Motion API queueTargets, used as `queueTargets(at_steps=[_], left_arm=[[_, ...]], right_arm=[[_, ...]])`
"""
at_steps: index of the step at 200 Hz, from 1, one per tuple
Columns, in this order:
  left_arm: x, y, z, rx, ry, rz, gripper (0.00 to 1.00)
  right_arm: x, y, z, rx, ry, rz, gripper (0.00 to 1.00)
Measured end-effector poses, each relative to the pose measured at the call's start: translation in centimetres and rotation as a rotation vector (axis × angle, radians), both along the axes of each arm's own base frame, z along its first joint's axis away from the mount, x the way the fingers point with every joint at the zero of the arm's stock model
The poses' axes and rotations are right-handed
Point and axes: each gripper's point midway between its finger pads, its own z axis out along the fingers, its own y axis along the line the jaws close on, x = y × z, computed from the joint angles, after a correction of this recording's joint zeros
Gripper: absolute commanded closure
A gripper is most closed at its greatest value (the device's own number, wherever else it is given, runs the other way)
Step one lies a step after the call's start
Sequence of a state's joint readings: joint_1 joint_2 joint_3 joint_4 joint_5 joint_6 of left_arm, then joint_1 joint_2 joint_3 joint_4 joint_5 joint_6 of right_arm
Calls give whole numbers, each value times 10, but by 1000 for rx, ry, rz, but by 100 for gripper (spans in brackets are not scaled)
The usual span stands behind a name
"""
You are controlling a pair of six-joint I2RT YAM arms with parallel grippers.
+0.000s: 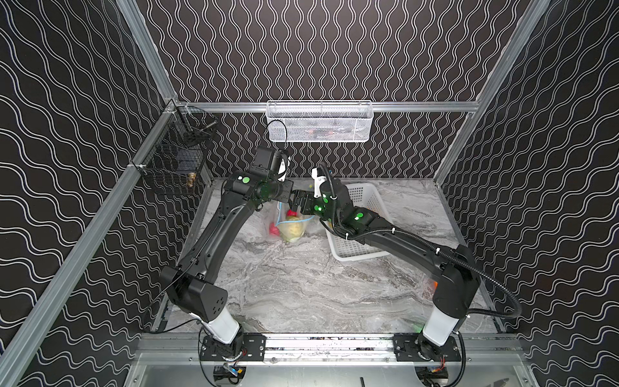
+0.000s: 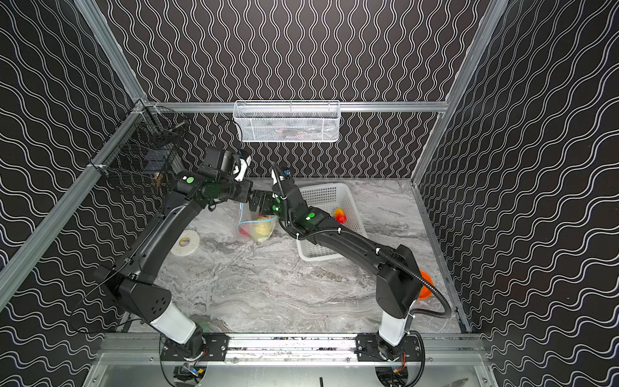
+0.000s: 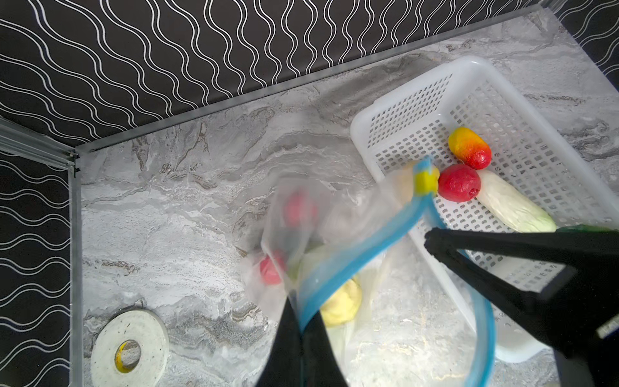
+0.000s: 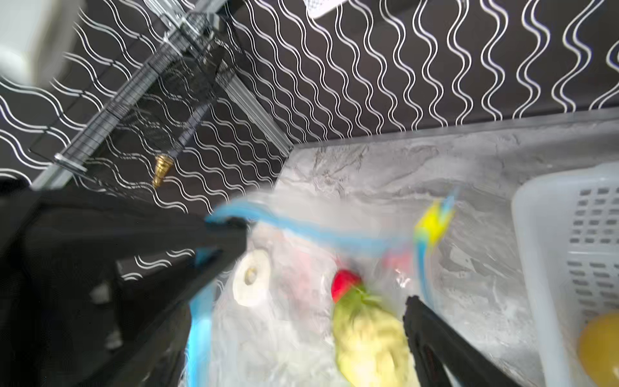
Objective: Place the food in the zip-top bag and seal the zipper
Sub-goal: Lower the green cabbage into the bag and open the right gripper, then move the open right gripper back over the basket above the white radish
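**Bag mouth pinched**

The left gripper (image 3: pixel 298 311) clamps the zipper (image 3: pixel 351 264). The right gripper (image 1: pixel 295 203) hangs, jaws spread (nothing in them), above the zip-top bag (image 3: pixel 301 207), just beside the white basket (image 3: pixel 365 124). Inside that basket: pepper (image 3: pixel 469 147), radish (image 3: pixel 512 207), one red round (image 3: pixel 459 182).

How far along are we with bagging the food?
Done: the cabbage and two red rounds sit in the bag.
In hand: the left gripper pinches the zipper, holding the mouth open. The right gripper is open and empty at the mouth.
Left: at least the pepper, radish and third red round lie in the basket. The zipper is unsealed.
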State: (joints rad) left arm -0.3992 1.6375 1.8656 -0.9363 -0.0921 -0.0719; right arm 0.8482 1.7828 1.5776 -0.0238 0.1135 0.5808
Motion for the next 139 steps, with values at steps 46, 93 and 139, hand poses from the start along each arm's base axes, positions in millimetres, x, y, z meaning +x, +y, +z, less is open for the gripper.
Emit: queueTargets(at_steps=[46, 93, 139], left_arm=[[0, 0, 2, -3, -4, -1, 100], [0, 0, 2, 0, -4, 1, 100], [1, 0, -4, 3, 4, 1, 100]], right_arm=[[-8, -5, 0, 12, -4, 19, 1], [-17, -11, 19, 52, -45, 38, 1], [-23, -18, 21, 47, -58, 43, 1]])
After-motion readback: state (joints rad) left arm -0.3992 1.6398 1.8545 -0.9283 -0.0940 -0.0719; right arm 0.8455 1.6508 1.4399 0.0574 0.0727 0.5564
